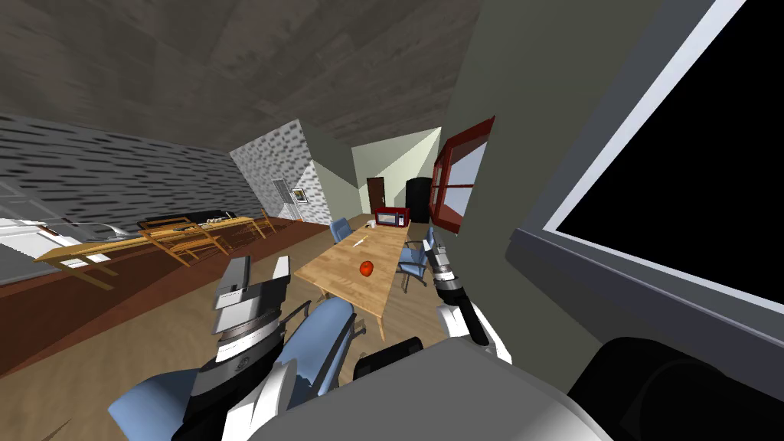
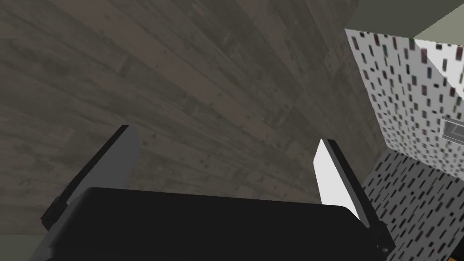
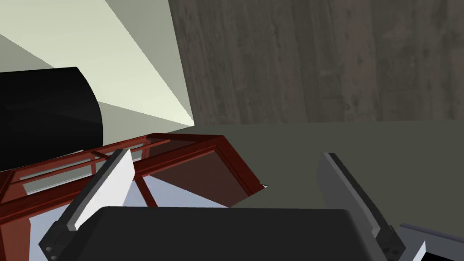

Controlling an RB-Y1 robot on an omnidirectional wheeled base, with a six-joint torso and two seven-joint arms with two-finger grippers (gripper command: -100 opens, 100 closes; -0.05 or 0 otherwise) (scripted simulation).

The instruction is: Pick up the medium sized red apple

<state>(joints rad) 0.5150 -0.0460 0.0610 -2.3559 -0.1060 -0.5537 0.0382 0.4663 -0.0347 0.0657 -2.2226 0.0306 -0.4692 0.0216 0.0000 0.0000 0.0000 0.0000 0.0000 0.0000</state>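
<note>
The red apple (image 1: 367, 268) sits on the wooden table (image 1: 337, 269), well apart from both tools. The left tool (image 1: 256, 274) and right tool (image 1: 434, 246) are released and point upward. I judge it best to drive closer, then lower the right tool squarely over the apple.

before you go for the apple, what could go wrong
The blue chair stands between me and the table; driving in could bump it. The red apple lies well beyond the left gripper and right gripper, both open and aimed at the ceiling, so reaching needs big reorienting.
</note>
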